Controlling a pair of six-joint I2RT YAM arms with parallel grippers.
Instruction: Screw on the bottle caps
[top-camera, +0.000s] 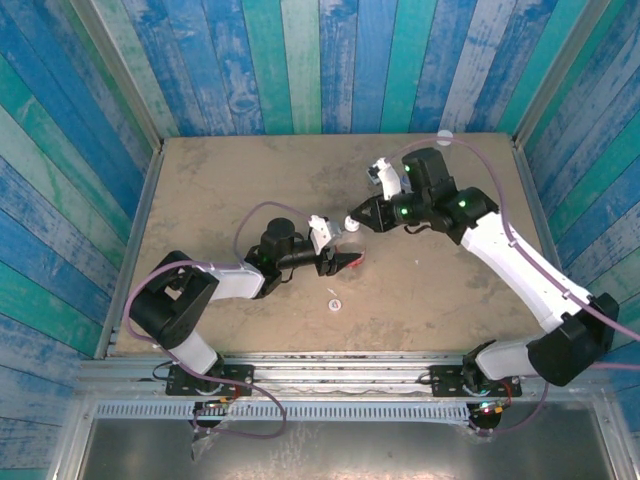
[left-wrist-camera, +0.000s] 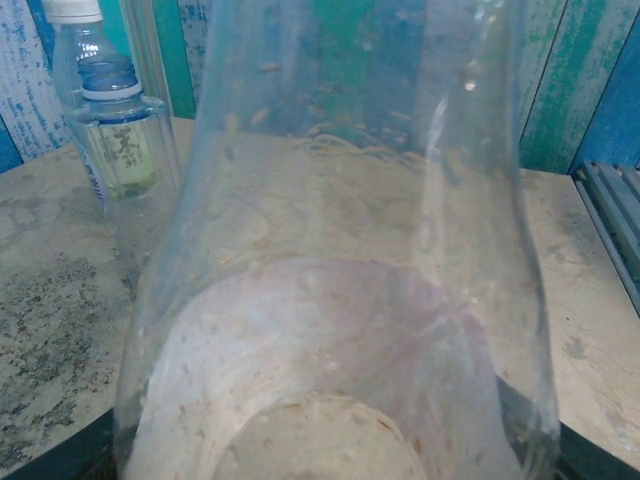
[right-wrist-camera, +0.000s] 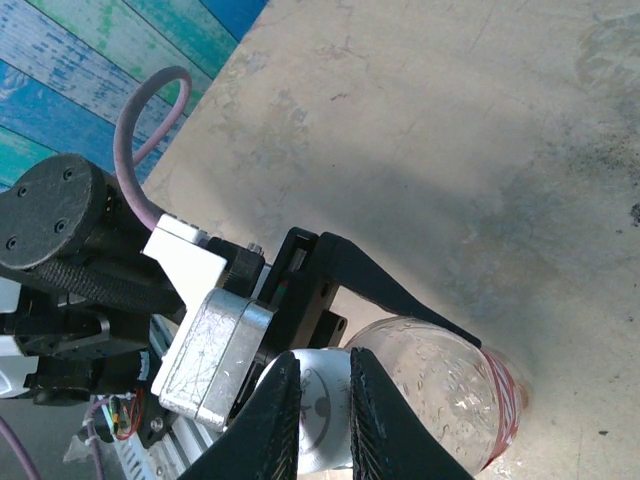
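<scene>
High above the mottled tabletop (top-camera: 220, 190), the right gripper (right-wrist-camera: 325, 368) pinches a white cap (right-wrist-camera: 322, 415) at the mouth of the red-labelled bottle (right-wrist-camera: 440, 385). The left gripper (top-camera: 340, 262) clamps that bottle by its body near the table's centre.

Trouble, if it comes, would likely start at the threads, since a cap set down tilted could cross-thread and jam. The thin clear plastic may also buckle or spin in the left jaws once twisting begins. The small cap could slip from the right fingertips too.

A loose cap (top-camera: 333, 305) lies nearer the arm bases, apart from the held bottle. A green-yellow-labelled bottle (left-wrist-camera: 120, 140) stands farther off, its blue neck apparently bare, with a capped bottle (left-wrist-camera: 72, 40) just behind it.

The surface is beige and stone-like, flecked with dark scuffs, flat and hard. Plank walls (top-camera: 300, 60) painted blue, teal and green close in three sides, and a metal rail (top-camera: 330, 365) edges the near side.
</scene>
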